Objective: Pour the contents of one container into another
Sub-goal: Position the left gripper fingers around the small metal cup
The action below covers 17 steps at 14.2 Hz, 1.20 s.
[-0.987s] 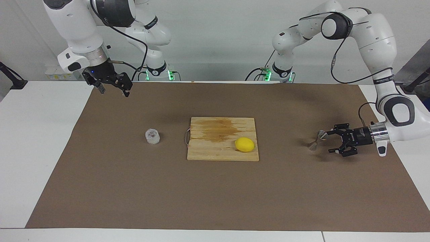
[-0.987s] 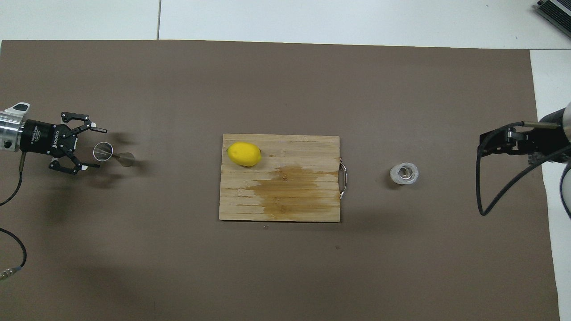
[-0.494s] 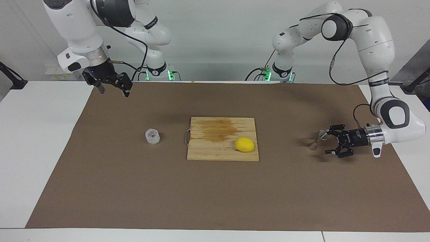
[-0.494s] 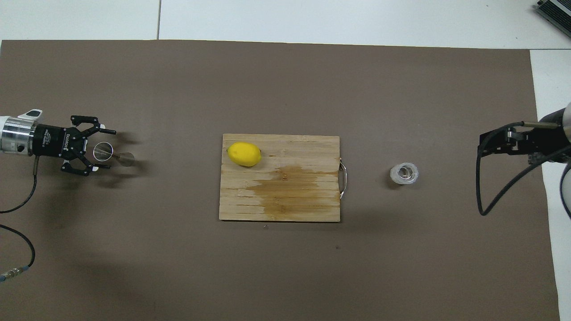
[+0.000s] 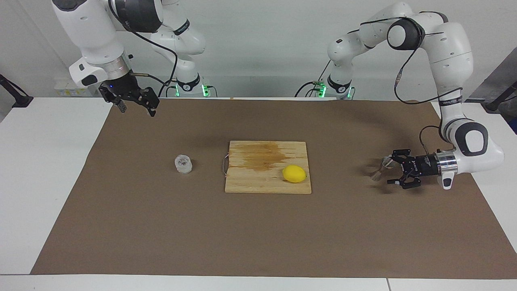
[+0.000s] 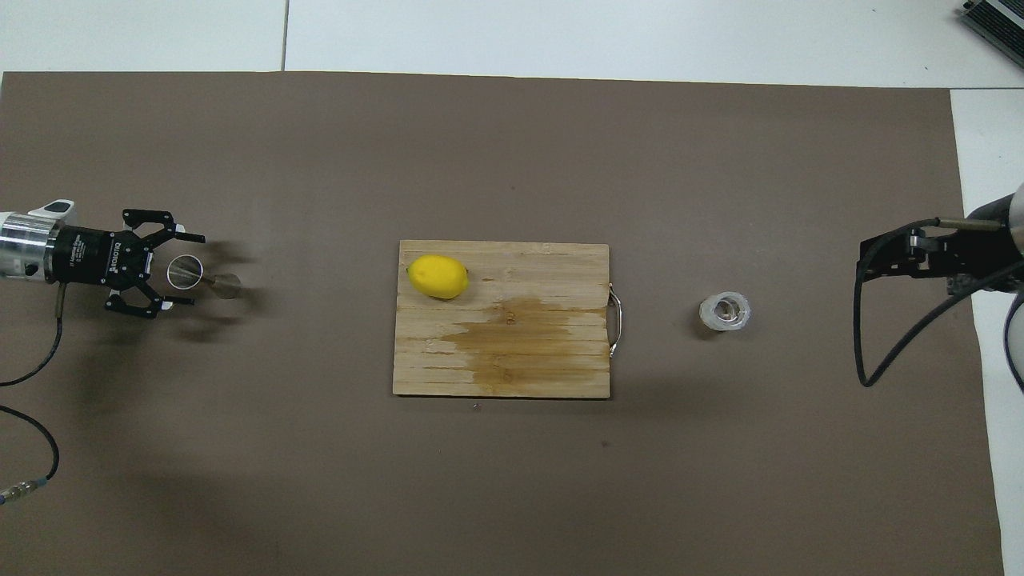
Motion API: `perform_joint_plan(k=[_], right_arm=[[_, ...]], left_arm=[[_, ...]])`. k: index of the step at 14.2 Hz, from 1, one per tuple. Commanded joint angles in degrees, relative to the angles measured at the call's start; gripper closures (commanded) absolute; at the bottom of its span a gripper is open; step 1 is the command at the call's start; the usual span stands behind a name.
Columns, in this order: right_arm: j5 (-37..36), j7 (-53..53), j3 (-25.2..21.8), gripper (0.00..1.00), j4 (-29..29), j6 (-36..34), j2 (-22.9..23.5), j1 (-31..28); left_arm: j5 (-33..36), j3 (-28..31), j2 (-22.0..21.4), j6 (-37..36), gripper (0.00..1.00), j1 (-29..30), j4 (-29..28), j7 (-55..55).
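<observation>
The small clear cup [image 5: 183, 164] [image 6: 725, 312] stands on the brown mat beside the board's handle, toward the right arm's end. The steel hourglass jigger [image 5: 379, 169] [image 6: 202, 277] stands on the mat toward the left arm's end. My left gripper [image 5: 391, 169] [image 6: 192, 270] lies level and low over the mat, open, with its fingers on either side of the jigger's upper cone and not visibly pressing it. My right gripper [image 5: 137, 110] [image 6: 896, 256] waits open, raised over the mat's right-hand edge, well away from the cup.
A wooden cutting board [image 5: 250, 182] [image 6: 520, 376] with a dark wet stain and a metal handle lies mid-mat. A yellow lemon [image 5: 294, 173] [image 6: 438, 277] sits on its corner toward the jigger. A cable trails from the left wrist.
The left gripper has slid a little toward the jigger, its open fingers now flanking the upper cone. The right arm, cup and lemon have not moved.
</observation>
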Motion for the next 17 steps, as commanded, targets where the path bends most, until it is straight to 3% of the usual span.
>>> perform_joint_plan(k=[1, 13, 17], right_arm=[[1.1, -0.9, 0.16, 0.0, -1.41, 0.16, -1.36, -0.59], [1.1, -0.9, 0.16, 0.0, -1.41, 0.16, -1.36, -0.59], [1.1, -0.9, 0.16, 0.0, -1.41, 0.16, -1.36, -0.59]], left_arm=[[-1.16, -0.52, 0.15, -1.59, 0.0, 1.14, -0.53, 0.52], [-2.12, -0.78, 1.29, -4.76, 0.0, 2.02, -0.7, 5.18], [-2.48, -0.78, 1.38, -5.9, 0.05, 2.37, -0.7, 6.15]])
